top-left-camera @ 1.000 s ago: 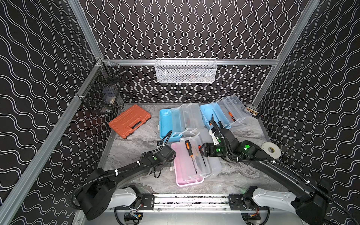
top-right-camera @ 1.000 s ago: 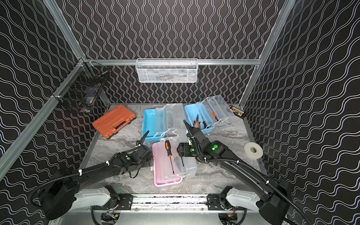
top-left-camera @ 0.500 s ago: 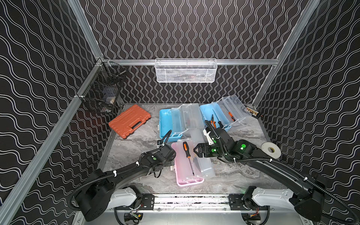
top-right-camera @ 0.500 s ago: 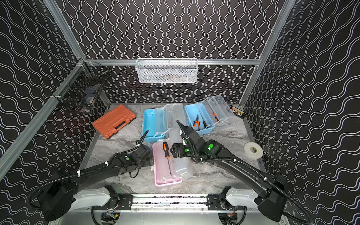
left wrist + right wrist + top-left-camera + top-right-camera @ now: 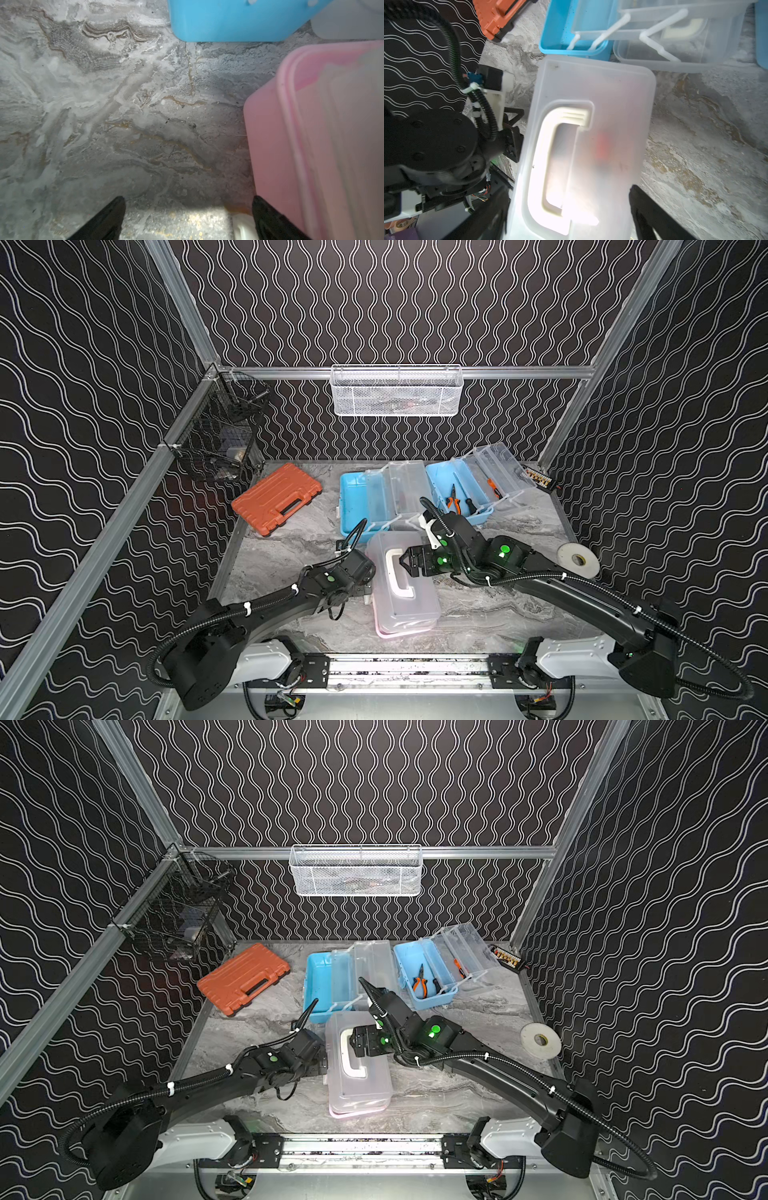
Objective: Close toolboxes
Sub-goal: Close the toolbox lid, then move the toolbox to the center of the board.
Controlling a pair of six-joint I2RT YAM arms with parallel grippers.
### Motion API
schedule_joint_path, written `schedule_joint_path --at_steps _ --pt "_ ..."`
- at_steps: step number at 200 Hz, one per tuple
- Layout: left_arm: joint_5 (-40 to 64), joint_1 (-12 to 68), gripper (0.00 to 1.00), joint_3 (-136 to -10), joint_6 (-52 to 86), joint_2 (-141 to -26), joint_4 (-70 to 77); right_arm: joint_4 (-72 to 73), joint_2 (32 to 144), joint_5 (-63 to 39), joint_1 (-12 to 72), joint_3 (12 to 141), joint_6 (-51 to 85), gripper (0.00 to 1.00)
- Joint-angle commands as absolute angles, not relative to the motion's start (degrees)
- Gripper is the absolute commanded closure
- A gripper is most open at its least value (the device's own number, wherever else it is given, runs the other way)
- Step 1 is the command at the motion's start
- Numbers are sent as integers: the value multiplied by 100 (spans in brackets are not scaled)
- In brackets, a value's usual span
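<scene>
My left gripper (image 5: 188,199) has matt black fingers (image 5: 108,220), probably plastic. The pink toolbox (image 5: 270,145) wears a frosted translucent plastic lid (image 5: 612,104) with a glossy white handle (image 5: 538,166). The blue toolbox (image 5: 228,20) is smooth plastic; the table (image 5: 104,124), matt, slightly rough, marbled stone-look.

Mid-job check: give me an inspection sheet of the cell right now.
Surface: grey marble-look tabletop, no spills seen.
Job's things: pink-based toolbox, clear lid down; middle light-blue-based toolbox and right light-blue-based toolbox open, trays swung out.
Clutter: flat orange ribbed case, white tape roll, small black strip at back corner.
Grippers: left gripper open beside the pink base; right gripper open over the lid.
Cables: black corrugated hoses along both arms.
Surroundings: white mesh basket on back rail, black wire basket on side wall.
</scene>
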State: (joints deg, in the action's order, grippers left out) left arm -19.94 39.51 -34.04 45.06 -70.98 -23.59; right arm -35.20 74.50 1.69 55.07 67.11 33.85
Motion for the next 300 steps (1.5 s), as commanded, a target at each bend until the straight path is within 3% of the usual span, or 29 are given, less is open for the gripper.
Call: schedule_joint_path --at_steps 1,132,168,182,232,300 --pt "-2058 3958 1 -3371 4605 -7062 -2232 -3337 7577 279 5610 6791 3430 9" --pt "-2505 3929 1 -3070 4788 -5781 -3119 -4155 7899 1393 5838 6912 3384 9" --pt "-2215 3929 1 -2948 4647 -5396 -2777 -4365 8057 1326 5899 6823 3402 7" --pt "-2121 3929 1 -2868 4572 -5260 -2573 -4299 8094 1249 6001 6740 3404 1" --pt "-2004 3935 1 -2769 4499 -5089 -2392 -4322 8470 1332 6308 6706 3522 1" --pt "-1790 3929 1 -2560 4645 -5088 -2096 -4907 8918 2330 6346 6828 3554 3"
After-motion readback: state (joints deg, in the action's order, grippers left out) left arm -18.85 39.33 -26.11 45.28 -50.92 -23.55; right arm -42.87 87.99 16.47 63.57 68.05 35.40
